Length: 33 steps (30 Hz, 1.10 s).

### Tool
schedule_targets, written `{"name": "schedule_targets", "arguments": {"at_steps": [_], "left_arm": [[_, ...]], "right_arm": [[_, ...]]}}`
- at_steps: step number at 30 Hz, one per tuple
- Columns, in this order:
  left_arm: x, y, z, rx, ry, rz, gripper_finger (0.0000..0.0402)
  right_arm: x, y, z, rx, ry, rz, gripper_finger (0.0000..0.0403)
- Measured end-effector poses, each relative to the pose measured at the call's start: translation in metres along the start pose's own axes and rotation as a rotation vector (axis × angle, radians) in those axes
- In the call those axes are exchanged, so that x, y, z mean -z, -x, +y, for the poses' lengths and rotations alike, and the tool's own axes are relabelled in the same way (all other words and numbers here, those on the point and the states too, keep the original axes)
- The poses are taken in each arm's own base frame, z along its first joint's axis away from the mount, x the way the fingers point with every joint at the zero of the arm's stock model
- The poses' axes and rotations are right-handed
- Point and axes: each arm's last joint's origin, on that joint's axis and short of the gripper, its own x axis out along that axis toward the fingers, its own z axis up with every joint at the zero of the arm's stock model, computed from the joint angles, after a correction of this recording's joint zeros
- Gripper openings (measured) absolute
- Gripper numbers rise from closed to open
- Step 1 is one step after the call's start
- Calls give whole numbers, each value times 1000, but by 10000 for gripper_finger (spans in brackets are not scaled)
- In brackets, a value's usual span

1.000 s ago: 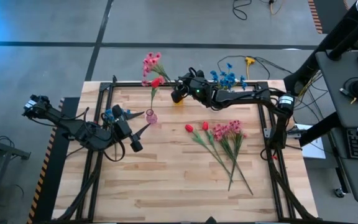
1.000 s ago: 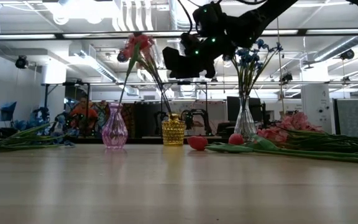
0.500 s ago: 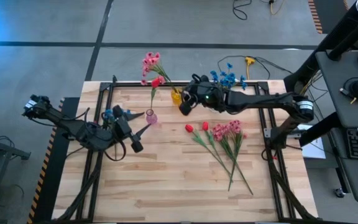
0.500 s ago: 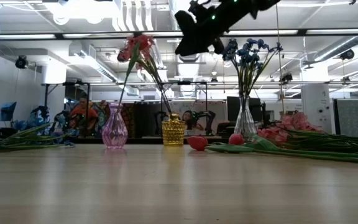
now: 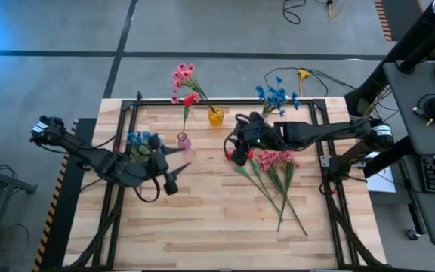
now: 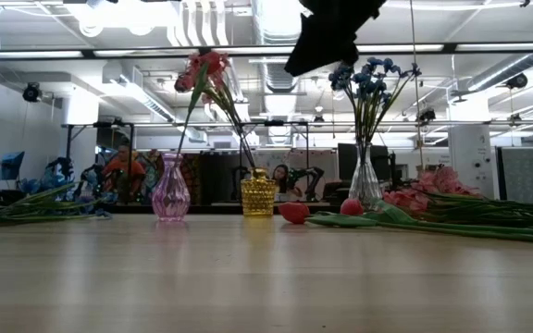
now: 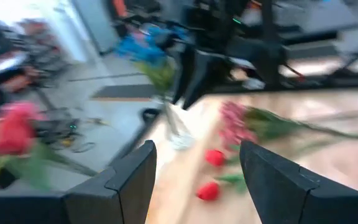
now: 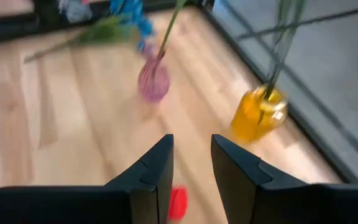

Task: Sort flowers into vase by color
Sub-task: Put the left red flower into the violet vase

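- Loose flowers lay on the table, just right of the pink vase: red buds, pink blooms.
- Judged light, floppy, thin-stemmed; best pinched mid-stem.
- Right gripper hung over the red buds, fingers narrowly parted, empty.
- Left gripper near the vase's other side, half open, empty.

The back edge is crowded by three vases; bare table is left open toward the front.
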Motion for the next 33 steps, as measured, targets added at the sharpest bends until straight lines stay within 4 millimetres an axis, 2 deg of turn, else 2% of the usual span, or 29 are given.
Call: {"name": "schedule_targets", "arguments": {"at_steps": [7, 13, 20, 28, 33], "left_arm": [[1, -1, -7, 186, -36, 114, 214], [2, 0, -7, 179, -29, 189, 214], [4, 0, -6, 176, -34, 208, 214], [4, 0, -6, 176, -35, 209, 214], [4, 0, -6, 174, -35, 209, 214]], "right_arm": [[24, 0, 16, -72, -55, 215, 141], [44, -7, 32, -83, 22, 318, 165], [77, -28, 49, -90, 97, 387, 169], [121, -56, 51, -77, 72, 375, 169], [136, -62, 49, -79, 45, 313, 169]]}}
